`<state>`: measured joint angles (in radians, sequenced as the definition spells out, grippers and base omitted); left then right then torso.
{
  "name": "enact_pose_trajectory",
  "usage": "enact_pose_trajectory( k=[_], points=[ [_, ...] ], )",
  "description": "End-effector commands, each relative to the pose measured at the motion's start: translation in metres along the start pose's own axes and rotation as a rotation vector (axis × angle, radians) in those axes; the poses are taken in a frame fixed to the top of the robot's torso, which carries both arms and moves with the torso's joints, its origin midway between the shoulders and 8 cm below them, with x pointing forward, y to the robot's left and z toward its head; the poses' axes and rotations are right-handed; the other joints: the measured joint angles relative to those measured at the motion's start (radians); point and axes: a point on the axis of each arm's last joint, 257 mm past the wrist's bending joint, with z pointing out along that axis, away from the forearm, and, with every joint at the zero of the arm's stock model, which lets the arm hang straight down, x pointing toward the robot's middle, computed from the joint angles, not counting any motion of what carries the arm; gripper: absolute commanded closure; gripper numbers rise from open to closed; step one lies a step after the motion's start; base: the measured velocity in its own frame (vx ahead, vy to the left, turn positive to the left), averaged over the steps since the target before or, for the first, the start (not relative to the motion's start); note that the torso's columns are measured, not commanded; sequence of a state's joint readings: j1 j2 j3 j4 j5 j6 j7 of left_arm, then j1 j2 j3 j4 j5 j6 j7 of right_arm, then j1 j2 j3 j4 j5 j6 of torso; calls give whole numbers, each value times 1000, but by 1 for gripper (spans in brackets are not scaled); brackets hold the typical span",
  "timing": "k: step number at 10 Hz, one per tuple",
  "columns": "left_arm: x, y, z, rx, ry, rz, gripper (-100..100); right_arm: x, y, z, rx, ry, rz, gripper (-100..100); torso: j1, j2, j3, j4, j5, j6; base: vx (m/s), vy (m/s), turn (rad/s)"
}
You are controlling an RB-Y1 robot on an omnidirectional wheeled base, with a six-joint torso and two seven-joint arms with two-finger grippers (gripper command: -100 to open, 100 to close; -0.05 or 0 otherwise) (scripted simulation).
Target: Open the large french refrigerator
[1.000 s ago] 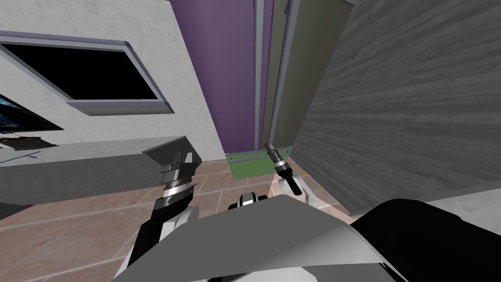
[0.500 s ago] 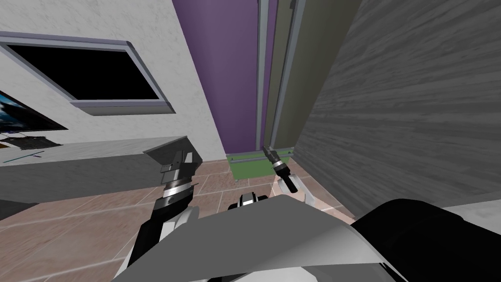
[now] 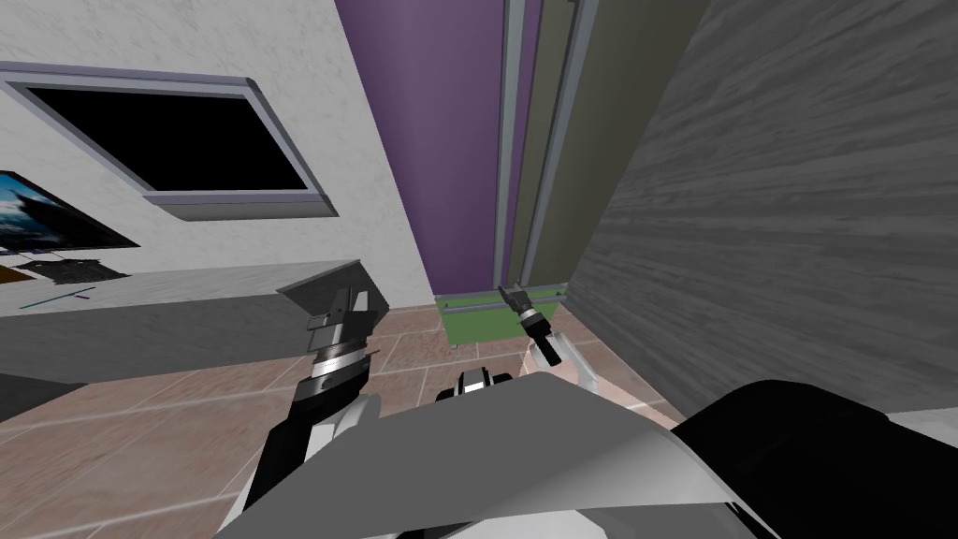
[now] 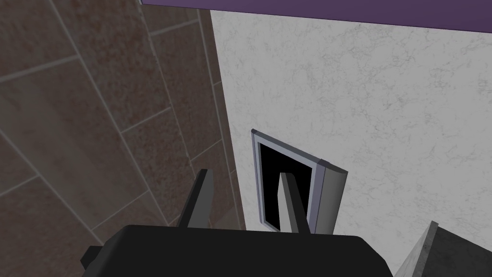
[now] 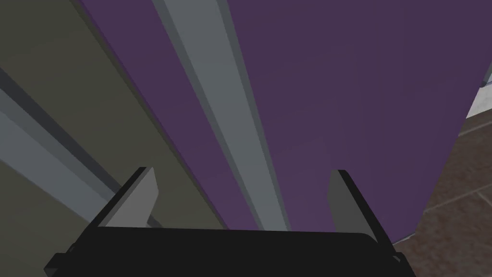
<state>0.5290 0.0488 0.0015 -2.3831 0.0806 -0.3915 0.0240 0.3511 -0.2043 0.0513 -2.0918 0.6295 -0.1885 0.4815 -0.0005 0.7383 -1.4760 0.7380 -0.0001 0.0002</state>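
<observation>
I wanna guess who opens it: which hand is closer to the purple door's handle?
Right. The right hand is right at the handle; the left hand hangs away by the wall.

A white marbled wall (image 3: 365, 140) carries a grey-framed window (image 3: 234, 204) whose opening is a black area (image 3: 168, 140). Below it runs a grey counter (image 3: 168, 313), with a dark flat thing (image 3: 70, 271) near its left end, under a blue picture (image 3: 37, 220). Brown tiled floor (image 3: 140, 440) spreads below, and a grey streaked panel (image 3: 795, 206) rises at right
</observation>
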Motion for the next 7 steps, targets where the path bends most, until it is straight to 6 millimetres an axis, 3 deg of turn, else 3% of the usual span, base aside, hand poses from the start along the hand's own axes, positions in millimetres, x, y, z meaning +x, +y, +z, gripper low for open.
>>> enact_pose_trajectory(
  k=[1, 2, 7],
  points=[
    [0, 0, 0, 0, 0, 0, 0, 23, -13, 1, 32, 68, -143, -100, 0, 0, 0, 0, 0, 0, 48, 31, 35],
    [0, 0, 0, 0, 0, 0, 0, 24, -13, 1, 31, 70, -156, -100, 1, -1, 0, 0, 0, 0, 39, 21, 12],
    [0, 0, 0, 0, 0, 0, 0, 63, -41, -1, 75, 189, -422, -100, 0, 0, 0, 0, 0, 0, 40, 23, 24]
  ],
)
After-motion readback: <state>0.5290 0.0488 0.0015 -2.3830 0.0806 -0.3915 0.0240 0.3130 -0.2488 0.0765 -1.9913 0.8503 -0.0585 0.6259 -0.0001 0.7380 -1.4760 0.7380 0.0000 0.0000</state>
